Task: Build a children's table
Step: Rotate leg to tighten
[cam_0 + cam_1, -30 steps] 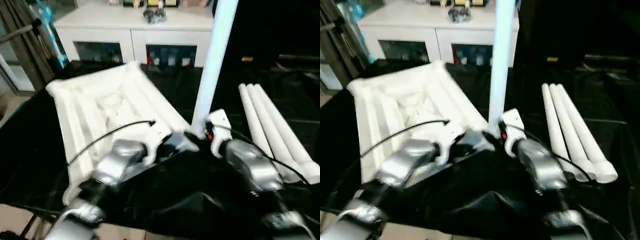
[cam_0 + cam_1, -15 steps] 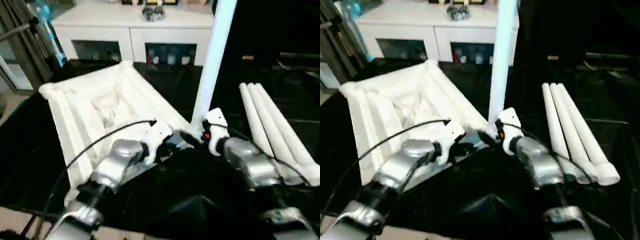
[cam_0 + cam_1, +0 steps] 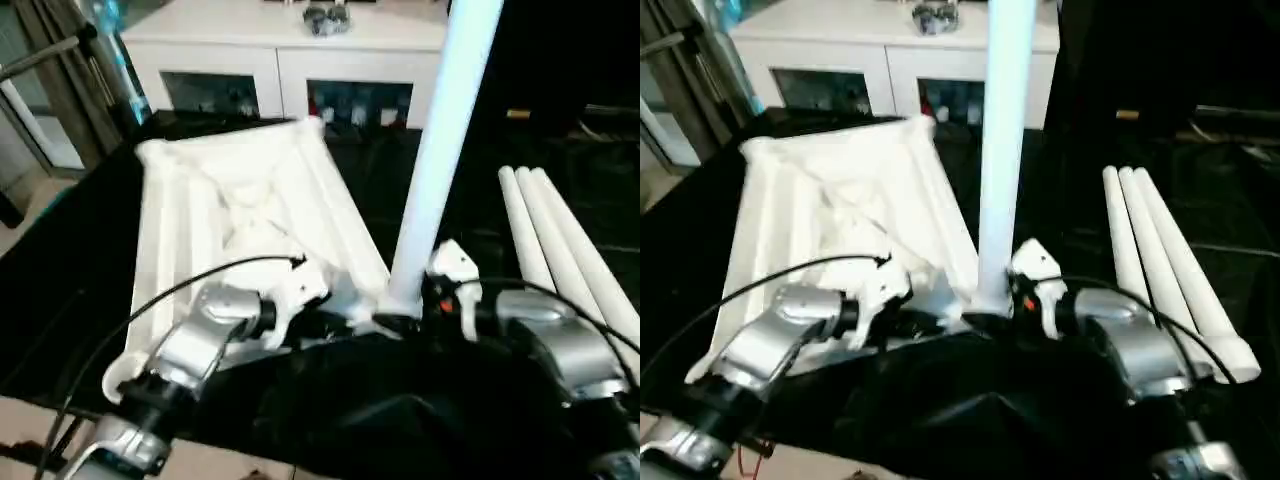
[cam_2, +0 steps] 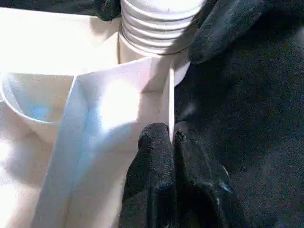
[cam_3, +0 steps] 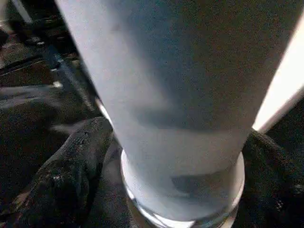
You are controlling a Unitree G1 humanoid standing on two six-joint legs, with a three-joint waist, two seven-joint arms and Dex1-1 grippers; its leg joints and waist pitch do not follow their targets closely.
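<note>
Left gripper (image 4: 173,142) pinches white ribbed plastic tabletop (image 3: 240,210) rib; right gripper (image 5: 171,190) wide around upright white tube leg (image 3: 440,160). Risk: loosely seated leg topples.

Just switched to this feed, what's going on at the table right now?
The robot is fitting a leg into the near corner socket of the upturned tabletop. The left hand pinches the tabletop's rim beside the socket. The right hand sits around the upright leg's base. Three more legs lie to the right.
</note>
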